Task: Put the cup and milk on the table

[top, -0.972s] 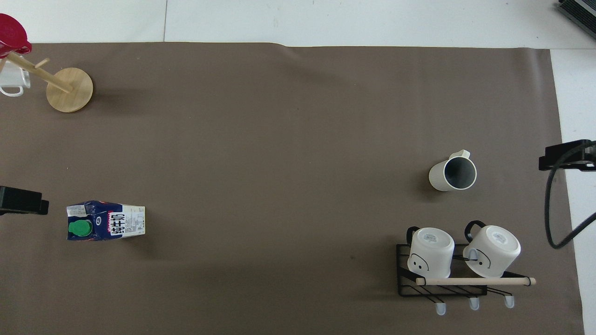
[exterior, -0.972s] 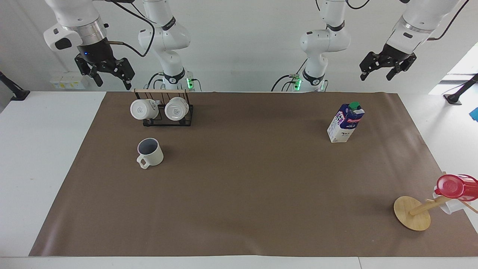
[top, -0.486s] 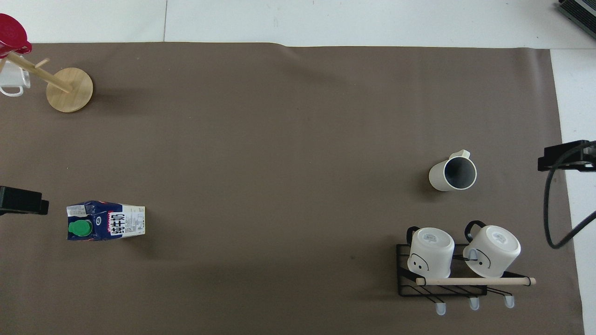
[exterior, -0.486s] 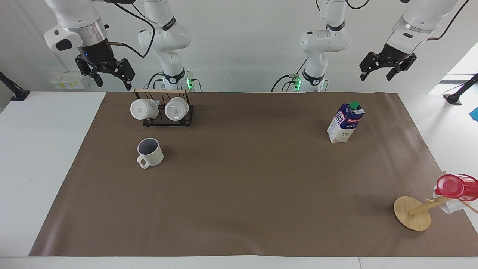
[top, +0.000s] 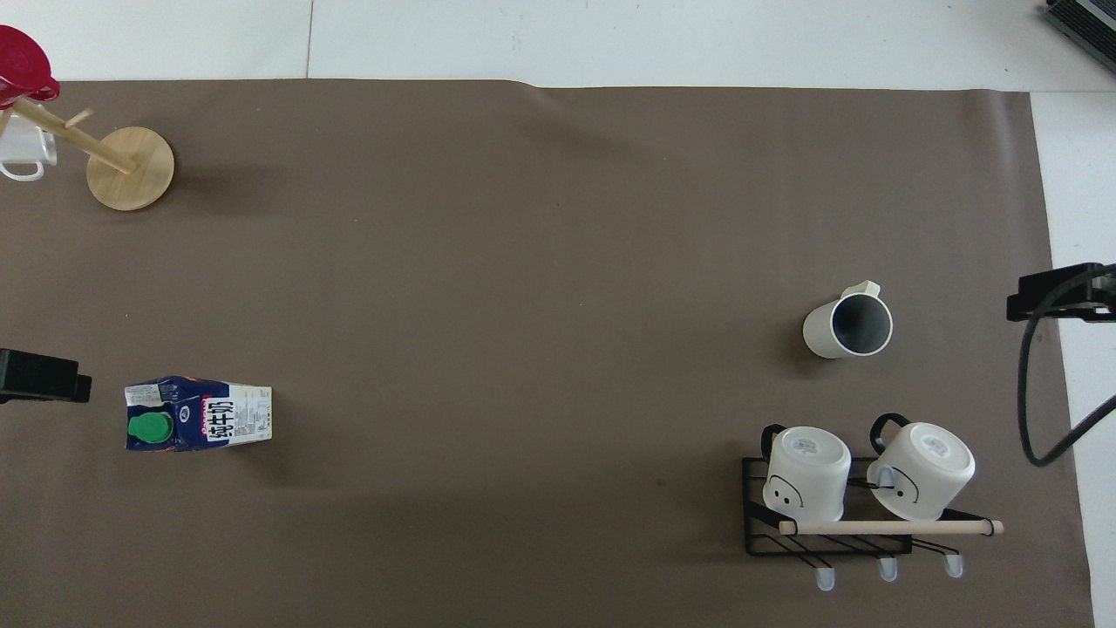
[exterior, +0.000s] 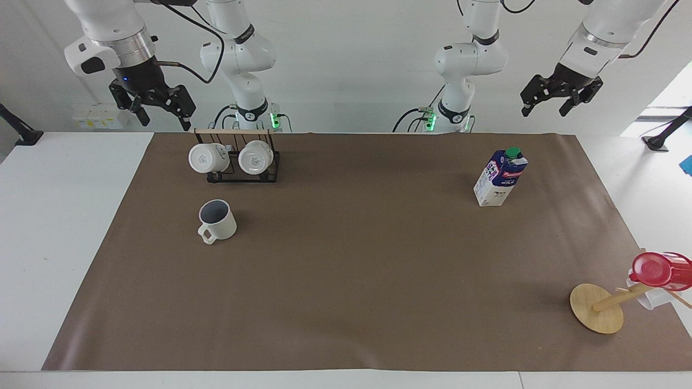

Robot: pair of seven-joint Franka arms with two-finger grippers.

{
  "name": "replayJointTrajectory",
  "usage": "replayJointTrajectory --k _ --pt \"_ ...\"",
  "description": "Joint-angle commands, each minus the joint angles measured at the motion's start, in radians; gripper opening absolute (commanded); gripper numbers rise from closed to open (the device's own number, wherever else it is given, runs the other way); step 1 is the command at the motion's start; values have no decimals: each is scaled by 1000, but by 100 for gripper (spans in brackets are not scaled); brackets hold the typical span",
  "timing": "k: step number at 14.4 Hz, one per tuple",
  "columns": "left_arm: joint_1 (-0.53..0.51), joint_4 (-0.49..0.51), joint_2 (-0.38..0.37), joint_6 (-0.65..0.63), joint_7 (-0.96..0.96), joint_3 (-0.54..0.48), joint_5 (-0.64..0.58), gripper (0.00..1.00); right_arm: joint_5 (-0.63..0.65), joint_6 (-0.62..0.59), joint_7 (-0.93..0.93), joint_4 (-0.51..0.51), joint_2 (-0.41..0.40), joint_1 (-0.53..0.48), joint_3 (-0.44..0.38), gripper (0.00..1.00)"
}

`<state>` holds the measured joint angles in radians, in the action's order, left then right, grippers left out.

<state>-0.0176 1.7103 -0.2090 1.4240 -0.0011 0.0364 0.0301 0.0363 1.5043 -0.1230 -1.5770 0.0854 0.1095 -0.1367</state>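
The cup (exterior: 218, 220) stands upright on the brown mat (exterior: 351, 259) of the table (exterior: 59, 216), farther from the robots than the mug rack; it also shows in the overhead view (top: 848, 327). The milk (exterior: 501, 177) stands upright on the mat toward the left arm's end, green cap on top (top: 199, 414). My right gripper (exterior: 162, 114) hangs open and empty, high over the table's robot-side edge beside the rack. My left gripper (exterior: 545, 108) hangs open and empty, high over the robot-side edge near the milk. Neither touches anything.
A black wire rack (exterior: 243, 162) with two white mugs stands near the robots at the right arm's end. A wooden mug tree (exterior: 597, 308) with a red cup (exterior: 659, 270) stands far from the robots at the left arm's end.
The right gripper has barely moved. The cup, the milk and the left gripper have not moved.
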Motion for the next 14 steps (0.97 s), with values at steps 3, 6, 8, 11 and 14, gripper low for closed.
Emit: replayJointTrajectory --k 3,6,8,11,14 --pt "-12 15 -17 -4 6 5 -6 100 -19 5 -3 -29 28 -13 5 100" --pt "-12 15 -17 -5 6 5 -4 100 -19 5 -3 -31 28 -13 5 100" --pt "-12 15 -17 -5 6 5 -6 100 -19 5 -3 -31 28 -13 5 100" --pt "-12 15 -17 -5 6 5 -6 100 -19 5 -3 -31 28 -13 5 100" --pt "-12 15 -17 -5 6 5 -6 100 -19 13 -6 -43 28 -8 5 100"
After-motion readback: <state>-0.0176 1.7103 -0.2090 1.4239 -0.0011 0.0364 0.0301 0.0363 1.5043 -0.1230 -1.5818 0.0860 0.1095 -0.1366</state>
